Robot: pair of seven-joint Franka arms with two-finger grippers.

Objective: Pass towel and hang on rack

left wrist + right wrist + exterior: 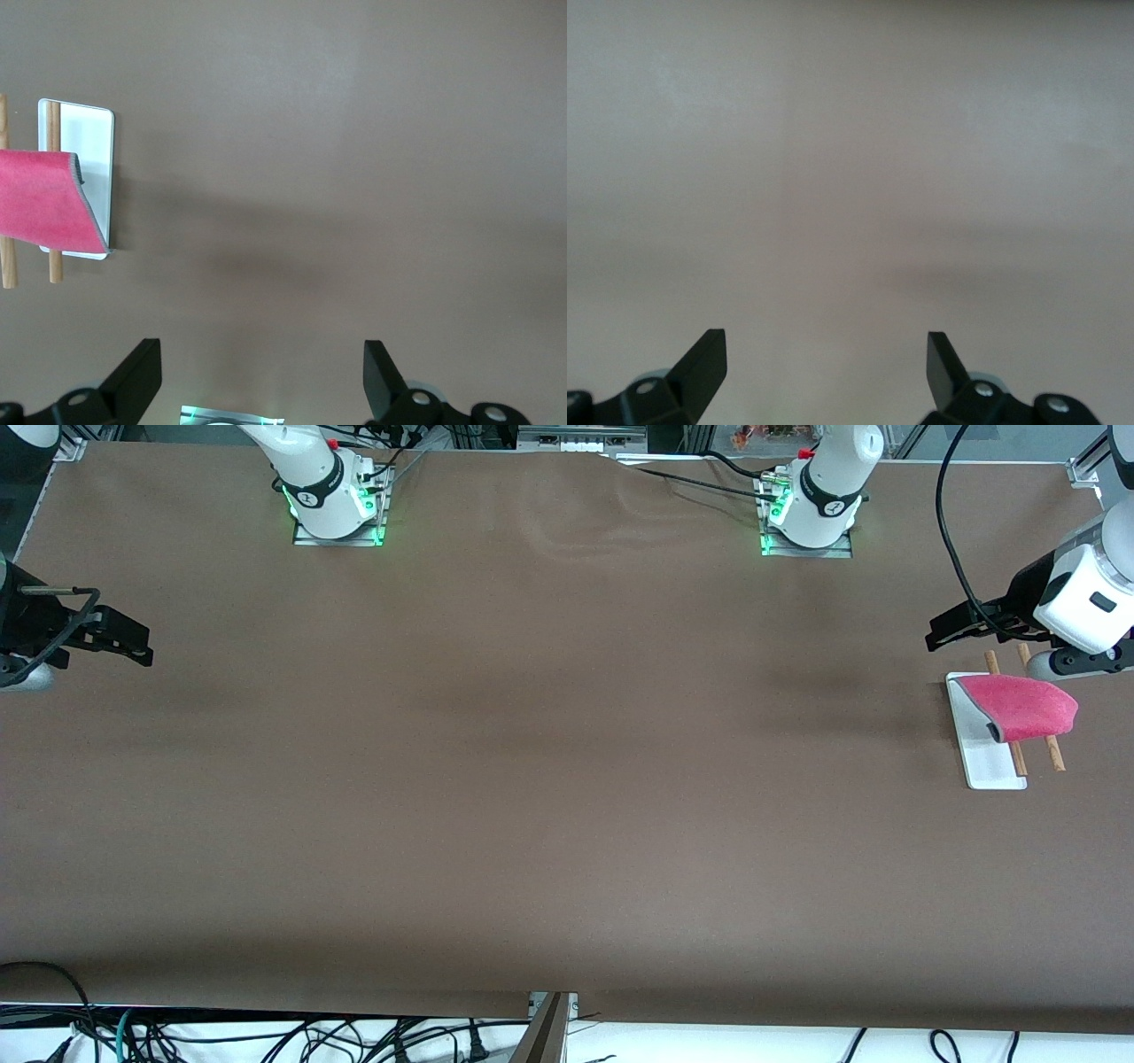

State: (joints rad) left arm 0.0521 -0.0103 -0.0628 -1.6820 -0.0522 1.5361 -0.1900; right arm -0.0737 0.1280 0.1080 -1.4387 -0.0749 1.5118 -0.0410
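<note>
The pink-red towel [1023, 707] hangs draped over the two brown rods of the rack [983, 766], which stands on its white base at the left arm's end of the table. Towel [44, 199] and rack [93, 146] also show in the left wrist view. My left gripper [941, 633] is open and empty, up in the air beside the rack, apart from the towel; its fingers [142, 372] are spread wide. My right gripper [133, 642] is open and empty at the right arm's end of the table, over bare tabletop; its fingers [709, 359] are spread wide.
The brown tabletop [549, 779] stretches between the two arms. The arm bases [337, 505] stand along the table's edge farthest from the front camera. Cables [266, 1041] hang below the near edge.
</note>
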